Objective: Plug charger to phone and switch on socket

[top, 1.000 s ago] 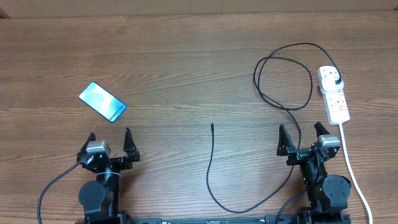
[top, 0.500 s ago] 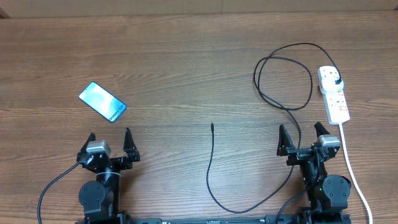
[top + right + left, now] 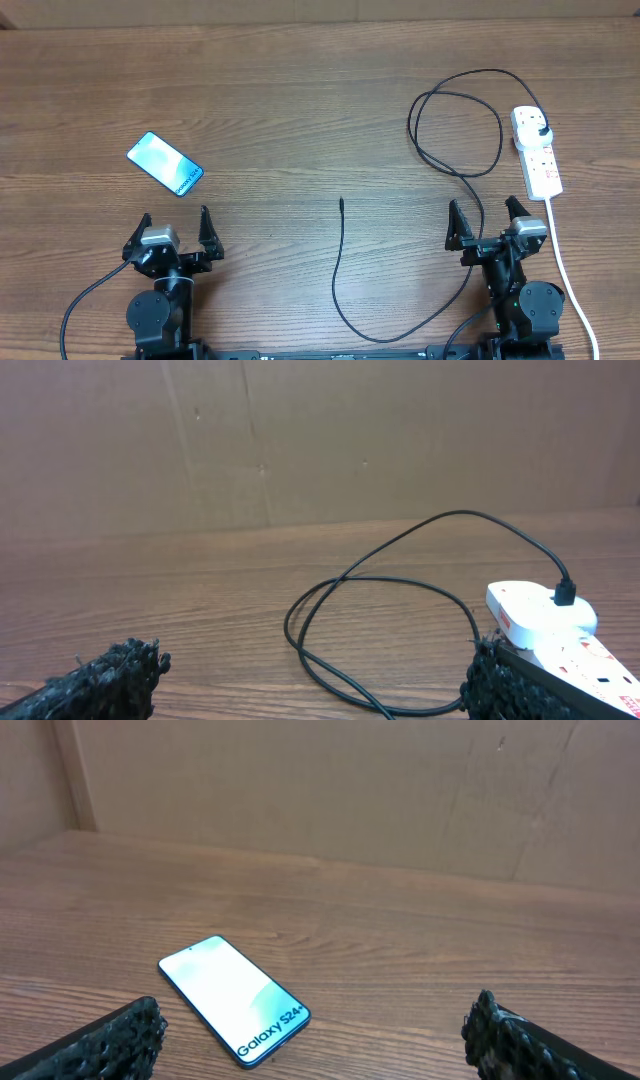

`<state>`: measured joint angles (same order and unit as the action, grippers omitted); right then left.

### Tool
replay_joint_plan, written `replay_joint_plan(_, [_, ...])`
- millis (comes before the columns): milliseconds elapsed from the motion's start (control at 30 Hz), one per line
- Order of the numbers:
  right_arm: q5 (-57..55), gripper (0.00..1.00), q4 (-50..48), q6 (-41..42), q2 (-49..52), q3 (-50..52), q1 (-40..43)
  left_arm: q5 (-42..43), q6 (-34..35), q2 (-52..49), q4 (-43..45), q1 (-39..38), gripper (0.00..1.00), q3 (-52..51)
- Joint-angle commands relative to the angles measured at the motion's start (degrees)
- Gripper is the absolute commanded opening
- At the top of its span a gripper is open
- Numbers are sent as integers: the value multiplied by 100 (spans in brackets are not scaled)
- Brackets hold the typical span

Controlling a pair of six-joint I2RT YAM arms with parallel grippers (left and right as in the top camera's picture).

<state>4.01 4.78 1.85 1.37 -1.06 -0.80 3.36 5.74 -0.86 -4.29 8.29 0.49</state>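
The white elongated power strip (image 3: 545,622) is partly hidden behind a finger (image 3: 530,690) of the right tool (image 3: 315,670); its red-marked switches (image 3: 541,165) are shown way too small overhead.

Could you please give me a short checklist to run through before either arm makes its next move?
1. Left fingers open and holding nothing: ok.
2. Right fingers open and holding nothing: ok.
3. Phone lying flat, screen up, nothing on or against it: ok.
4. Cable tip lying free, apart from other things, ready to be picked up: ok.
5. Cable tip connected to the phone: not ok, the two lie well apart.
6. Plug sitting in the power strip: ok, as far as it shows. Whether the strip is switched on: cannot tell.
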Motion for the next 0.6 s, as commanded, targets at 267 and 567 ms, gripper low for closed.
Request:
replay_joint_plan(267, [-81, 100, -13, -22, -66, 61, -22, -79, -129, 55, -654, 35, 100, 575])
replay_joint_plan(567, [-81, 100, -13, -22, -66, 61, -22, -295, -129, -44, -1021, 35, 100, 1368])
